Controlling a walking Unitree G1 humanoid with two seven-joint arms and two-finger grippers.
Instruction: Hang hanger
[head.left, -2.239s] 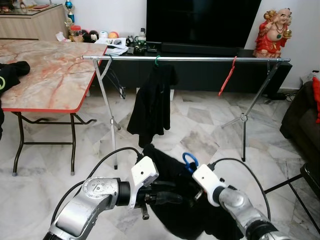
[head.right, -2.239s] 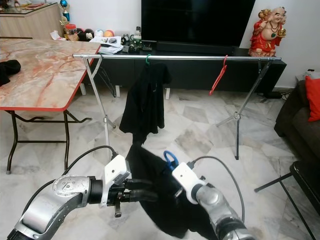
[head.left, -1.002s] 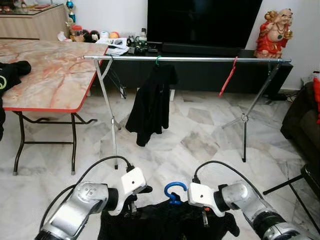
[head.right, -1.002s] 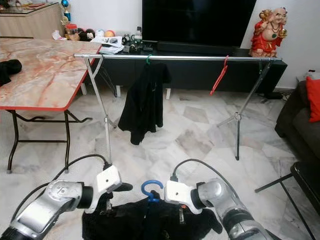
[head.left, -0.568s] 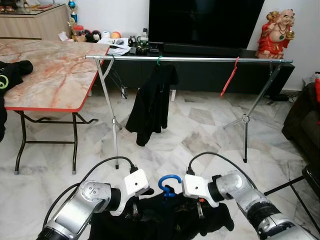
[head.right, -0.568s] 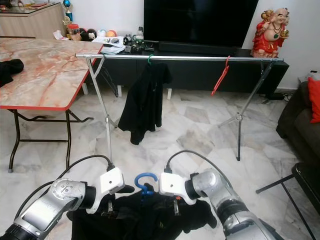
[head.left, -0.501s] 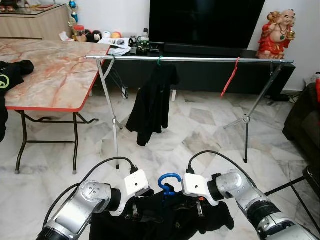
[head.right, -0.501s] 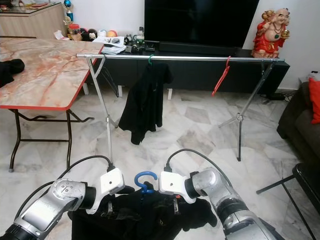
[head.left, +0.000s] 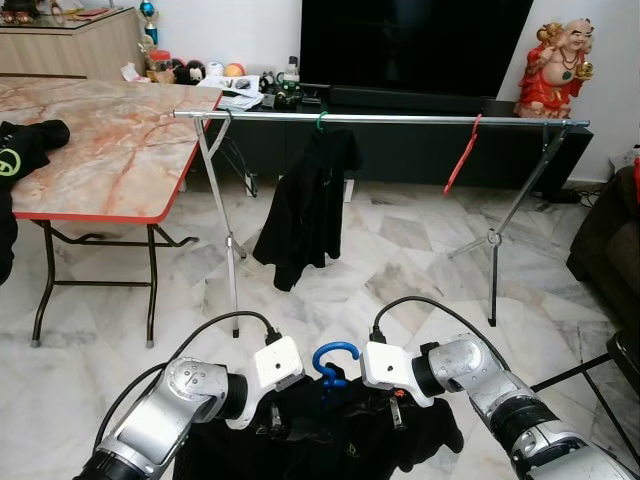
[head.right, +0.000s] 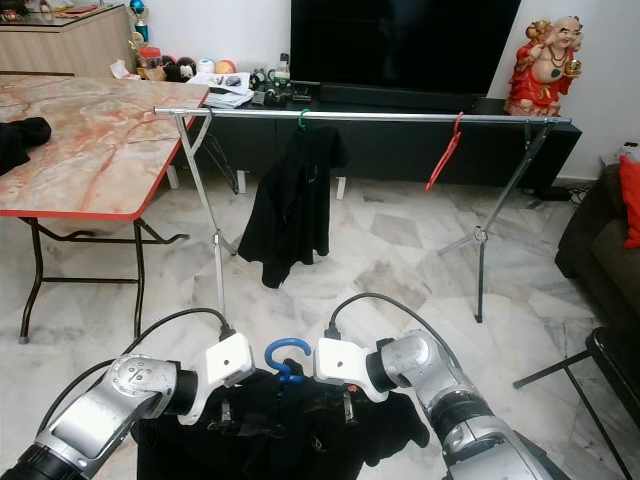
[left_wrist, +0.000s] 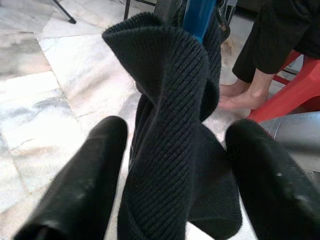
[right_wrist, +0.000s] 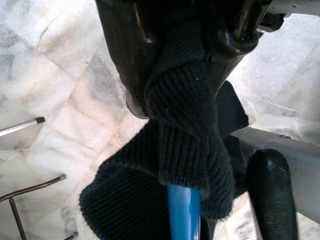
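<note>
1. Black knit sweater (head.left: 330, 440) on a blue hanger (head.left: 332, 360) sits at the bottom centre of the frame, held between both grippers.
2. Left gripper (left_wrist: 170, 165) has its fingers spread either side of a fold of the knit; right gripper (right_wrist: 185, 85) is pinched on the sweater above the hanger's blue bar.
3. Metal rail (head.left: 380, 119) crosses the upper frame, carrying a dark garment (head.left: 310, 200) and a red hanger (head.left: 462, 155); a marble table (head.left: 90, 140) stands at the left.

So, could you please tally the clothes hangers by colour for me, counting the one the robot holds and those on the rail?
Blue: 1, the blue hanger, held with a black garment.
Green: 1, the green hanger on the rail.
Red: 1, the red hanger.
Total: 3
</note>
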